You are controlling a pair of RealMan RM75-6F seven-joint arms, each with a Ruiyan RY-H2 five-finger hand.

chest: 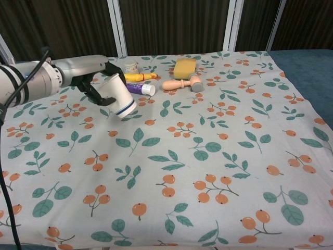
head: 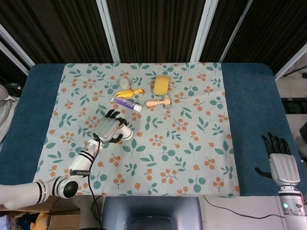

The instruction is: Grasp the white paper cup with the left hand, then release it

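Note:
The white paper cup [chest: 119, 96] with a dark band near its base hangs tilted above the floral cloth, base pointing down and right. My left hand [chest: 96, 83] grips it around the upper part, fingers wrapped over the rim end. In the head view the left hand [head: 108, 129] covers most of the cup [head: 125, 134], whose base sticks out to the right. My right hand [head: 280, 163] rests at the table's right edge, fingers straight and apart, holding nothing.
At the back of the cloth lie a purple tube [chest: 139, 88], a yellow banana-like toy [chest: 136, 77], a small jar [chest: 130, 66], a yellow sponge [chest: 184, 68] and a wooden mallet [chest: 182, 83]. The blue table [head: 249, 96] frames the cloth.

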